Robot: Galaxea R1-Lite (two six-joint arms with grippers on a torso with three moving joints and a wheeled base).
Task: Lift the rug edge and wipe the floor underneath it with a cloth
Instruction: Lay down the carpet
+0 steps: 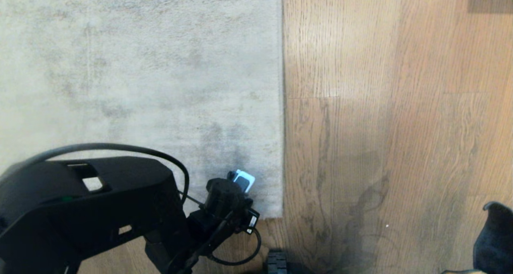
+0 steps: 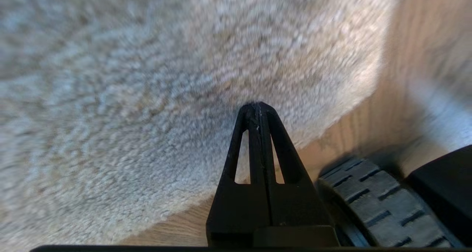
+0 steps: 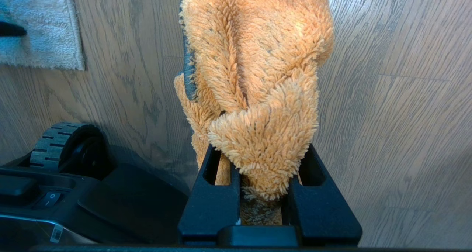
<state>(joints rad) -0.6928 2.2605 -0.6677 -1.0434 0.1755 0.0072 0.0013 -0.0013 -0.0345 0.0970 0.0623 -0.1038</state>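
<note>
Brown wood-plank floor [image 1: 380, 125] fills the right side of the head view, with a pale grey rug [image 1: 140, 73] lying flat over the left; the rug edge [image 1: 282, 105] runs straight up the middle. The left claw [image 2: 260, 110] is fully closed with nothing between its fingers, its tip over the pile near the rug's near corner; just beside it is a ribbed black wheel [image 2: 379, 204] of the base. The right claw [image 3: 263, 159], low at the right over bare floor, is clamped on the fuzzy orange cloth [image 3: 258, 60], which bunches out beyond its fingers.
</note>
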